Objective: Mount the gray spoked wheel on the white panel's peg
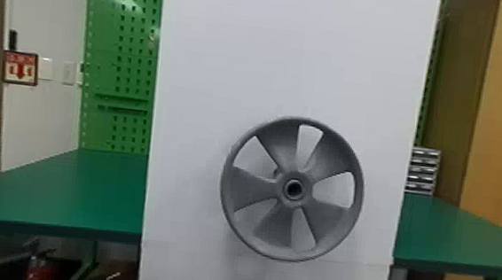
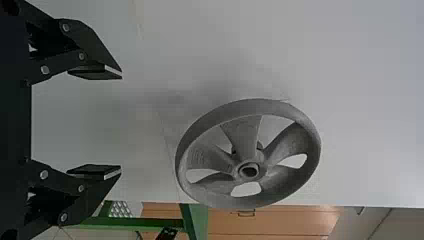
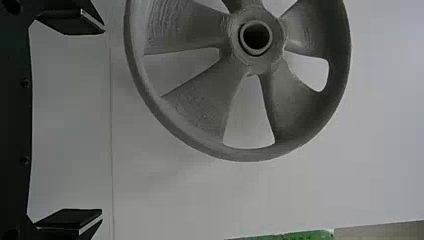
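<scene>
The gray spoked wheel [image 1: 258, 187] is standing upright against or close to the white panel [image 1: 203, 79], above the right claw [image 3: 103, 122] in the head view and a little toward the robot's left of it. Neither claw is gripping it. The right claw is holding its fingers wide with nothing between them, and the left claw [image 2: 121, 122] is also gaping empty, with the wheel sitting out beyond its fingertips.

With both claws bearing no weight, the peg is presumably carrying the wheel, so the mounting is probably finished or nearly so. The main risk is lying behind the hub [image 3: 256, 37]: how deep the peg is reaching is hidden (the dark bore is giving nothing away). If the wheel is riding only on the peg's end, a small knock could be tipping it forward and off, toward the claws.

The right claw is waiting just under the rim, so a rise from there could be lifting or tilting the wheel. A spread finger could also be hooking a spoke if either claw is swinging inward; backing both straight away would be safer.
</scene>
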`<action>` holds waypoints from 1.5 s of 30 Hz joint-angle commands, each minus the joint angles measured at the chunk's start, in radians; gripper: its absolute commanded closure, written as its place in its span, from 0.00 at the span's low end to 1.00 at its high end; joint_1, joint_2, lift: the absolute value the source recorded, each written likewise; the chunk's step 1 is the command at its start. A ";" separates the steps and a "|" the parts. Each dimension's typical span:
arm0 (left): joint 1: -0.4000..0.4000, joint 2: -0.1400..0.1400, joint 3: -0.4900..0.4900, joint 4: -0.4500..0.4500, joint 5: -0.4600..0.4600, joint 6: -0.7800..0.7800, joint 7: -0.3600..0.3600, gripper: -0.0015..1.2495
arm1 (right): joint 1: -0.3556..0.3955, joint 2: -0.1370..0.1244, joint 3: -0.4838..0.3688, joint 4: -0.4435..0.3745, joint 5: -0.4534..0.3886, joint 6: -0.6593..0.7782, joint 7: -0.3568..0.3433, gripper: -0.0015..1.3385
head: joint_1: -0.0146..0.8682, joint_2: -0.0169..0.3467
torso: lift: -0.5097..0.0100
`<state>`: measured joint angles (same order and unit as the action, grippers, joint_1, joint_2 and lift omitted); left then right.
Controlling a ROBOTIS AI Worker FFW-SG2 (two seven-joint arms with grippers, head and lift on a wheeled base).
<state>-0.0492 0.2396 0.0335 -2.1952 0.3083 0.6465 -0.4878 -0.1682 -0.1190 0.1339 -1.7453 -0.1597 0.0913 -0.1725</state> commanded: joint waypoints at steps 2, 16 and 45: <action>-0.005 0.000 -0.001 0.000 -0.008 -0.004 0.000 0.45 | 0.075 0.024 -0.019 -0.007 0.032 -0.061 -0.001 0.00 | 0.16 0.03 | 0.22; -0.015 -0.019 -0.004 0.002 -0.031 -0.011 0.000 0.45 | 0.254 0.073 -0.053 0.044 0.081 -0.209 0.002 0.00 | 0.16 0.03 | 0.22; -0.003 -0.013 -0.003 0.002 -0.017 -0.016 0.000 0.44 | 0.368 0.120 -0.072 0.331 0.166 -0.538 0.044 0.00 | 0.16 0.03 | 0.22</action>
<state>-0.0511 0.2228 0.0327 -2.1946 0.2934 0.6305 -0.4878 0.1999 -0.0017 0.0660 -1.4717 -0.0026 -0.3857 -0.1288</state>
